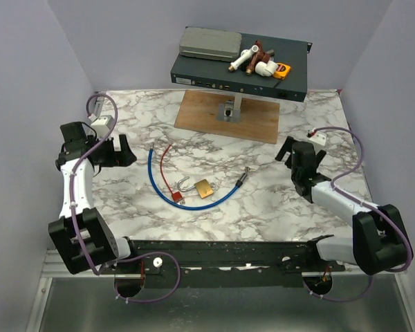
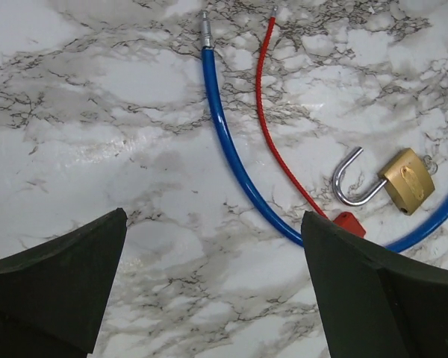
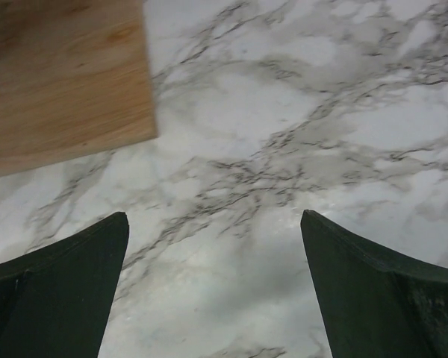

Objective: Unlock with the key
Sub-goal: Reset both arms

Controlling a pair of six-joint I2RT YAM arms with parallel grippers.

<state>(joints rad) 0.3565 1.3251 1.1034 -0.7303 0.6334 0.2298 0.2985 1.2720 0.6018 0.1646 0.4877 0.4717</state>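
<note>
Your left pincer (image 1: 124, 152) (image 2: 213, 224) hangs over the white marble-patterned table (image 1: 277, 207) with its two dark fingers spread wide and nothing between them. Ahead of it and off toward its right finger lies the brass padlock (image 1: 203, 187) (image 2: 408, 180), flat on the marble, its silver steel shackle (image 2: 351, 179) swung out with one end free of the body. Just beside that right fingertip you see a small red plastic piece (image 1: 178, 198) (image 2: 349, 222), which may be the key's head, though no blade shows; a thin red cord (image 2: 272, 127) runs from it away from the pincer. A long blue plastic-coated cable (image 1: 155, 181) (image 2: 224, 142) curves straight ahead of the left pincer and sweeps round below the padlock, ending in a metal tip (image 1: 243, 178) on the side nearer your right pincer (image 1: 295, 153) (image 3: 213, 216). That right pincer is also spread wide and holds nothing, with bare marble under its fingers. Beyond it, off its left finger, sits the corner of a flat brown wooden board (image 1: 200, 117) (image 3: 60, 74). In the top view the padlock rests between your two pincers, well apart from both.
</note>
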